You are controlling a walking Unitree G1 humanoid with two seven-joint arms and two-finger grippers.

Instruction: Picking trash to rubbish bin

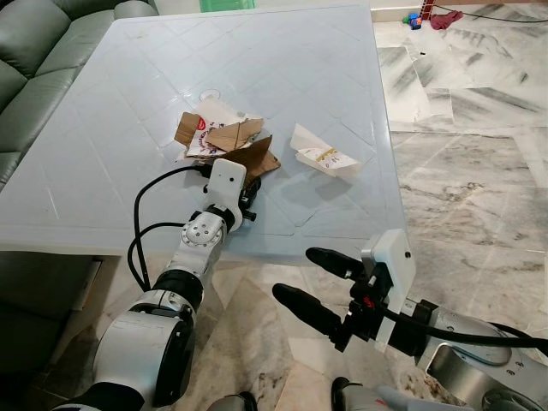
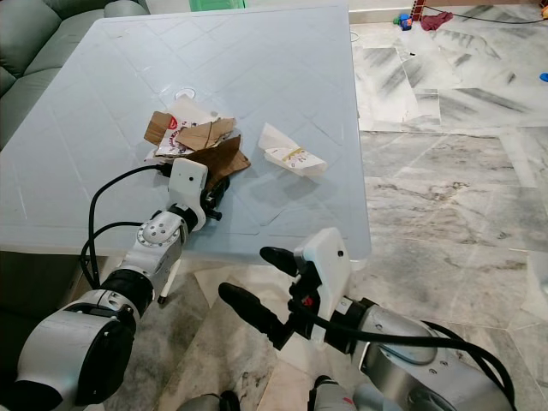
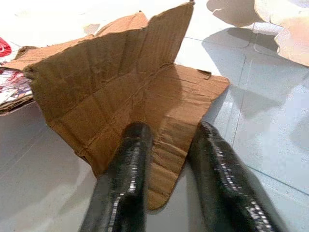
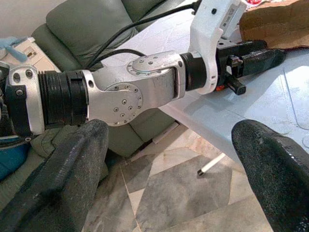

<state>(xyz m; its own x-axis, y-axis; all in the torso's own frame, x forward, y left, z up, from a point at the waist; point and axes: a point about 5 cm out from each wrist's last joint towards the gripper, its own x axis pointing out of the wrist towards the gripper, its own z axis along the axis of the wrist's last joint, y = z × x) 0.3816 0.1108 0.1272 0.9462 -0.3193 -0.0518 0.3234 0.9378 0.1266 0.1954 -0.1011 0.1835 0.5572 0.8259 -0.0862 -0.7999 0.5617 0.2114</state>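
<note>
Left gripper (image 3: 166,159) had its fingers a little apart, straddling the edge of the brown cardboard scrap (image 3: 120,92) on the pale table (image 1: 300,77) | left arm reached forward over the near table edge | right gripper (image 1: 312,278) gaped wide over marble floor (image 1: 479,171), holding nothing | white wrapper (image 1: 324,157) just beside the cardboard

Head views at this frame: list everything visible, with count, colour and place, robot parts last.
Table: one, pale blue, centre.
Cardboard: brown folded pieces, mid-table, at the left gripper's tips.
Printed wrapper: one, white and red, under the cardboard pile.
Paper wrapper: one, white with yellow print, right of the cardboard.
Sofa: one, grey-green, left of the table.
Floor: grey-veined marble, right side.
Small items: red and blue, far on the floor, too small to tell.
Left gripper: black fingers open over the cardboard's edge.
Right gripper: open, below the table edge.
</note>
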